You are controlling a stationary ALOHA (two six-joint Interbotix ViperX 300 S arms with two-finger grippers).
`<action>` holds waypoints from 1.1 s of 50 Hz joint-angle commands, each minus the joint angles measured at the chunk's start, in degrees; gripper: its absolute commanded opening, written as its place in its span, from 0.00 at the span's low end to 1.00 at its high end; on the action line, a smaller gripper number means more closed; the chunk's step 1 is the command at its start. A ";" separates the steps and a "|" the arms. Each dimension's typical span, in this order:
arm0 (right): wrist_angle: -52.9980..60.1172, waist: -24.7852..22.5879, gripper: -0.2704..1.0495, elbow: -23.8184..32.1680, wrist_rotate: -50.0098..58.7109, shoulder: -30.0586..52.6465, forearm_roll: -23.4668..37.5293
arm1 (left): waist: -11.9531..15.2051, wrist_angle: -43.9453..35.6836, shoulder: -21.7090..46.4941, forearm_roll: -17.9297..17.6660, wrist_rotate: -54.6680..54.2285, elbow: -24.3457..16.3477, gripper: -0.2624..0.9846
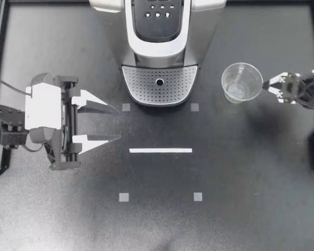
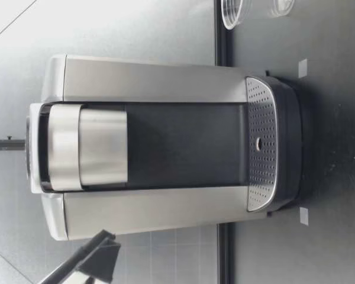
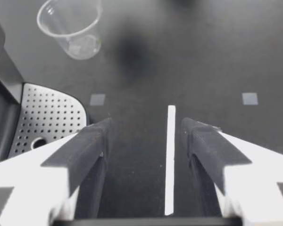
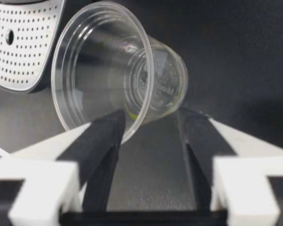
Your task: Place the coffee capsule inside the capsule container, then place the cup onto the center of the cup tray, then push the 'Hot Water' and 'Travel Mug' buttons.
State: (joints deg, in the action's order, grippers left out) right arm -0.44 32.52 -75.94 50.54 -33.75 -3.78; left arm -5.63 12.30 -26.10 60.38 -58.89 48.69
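1. Cup (image 1: 242,82) stands upright on the table (image 1: 157,225), to the right of the coffee machine (image 1: 159,31) and off the cup tray (image 1: 159,86).
2. Right gripper (image 1: 267,87): fingers apart, nothing clamped. Cup sits just ahead of its tips, v. close. In the wrist view the rim overlaps one finger (image 4: 108,132); touching or not, can't tell.
3. Left gripper (image 1: 119,124): wide open, empty, over bare table by the white tape strip (image 1: 160,150), well apart from cup.

You're in a robot lab: black surface (image 1: 157,225) framed by rails (image 1: 0,52), taped squares (image 1: 124,197) and white strip (image 1: 160,150) ahead of your left claw (image 1: 119,124).
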 commanded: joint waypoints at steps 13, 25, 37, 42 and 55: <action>1.32 0.35 0.61 3.16 -0.18 4.66 0.00 | 0.26 -0.44 -0.53 0.18 -0.18 -1.49 0.60; 1.32 0.35 0.59 4.31 -0.18 6.68 0.00 | 0.26 -0.35 -0.44 0.18 -0.18 -1.23 0.60; 0.88 0.35 0.42 4.48 -0.09 6.68 0.00 | 0.26 -0.35 -0.44 0.18 -0.18 -1.05 0.60; 0.88 0.35 0.36 4.57 -0.09 6.15 0.00 | 0.26 -0.35 -0.53 0.18 -0.18 -1.05 0.60; 0.79 0.00 0.29 5.45 0.79 3.69 -1.58 | 0.26 -0.35 -0.53 0.18 -0.18 -1.05 0.60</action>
State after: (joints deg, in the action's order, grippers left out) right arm 0.18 32.52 -72.07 51.06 -28.92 -4.57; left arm -5.54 12.22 -26.10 60.38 -58.89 48.60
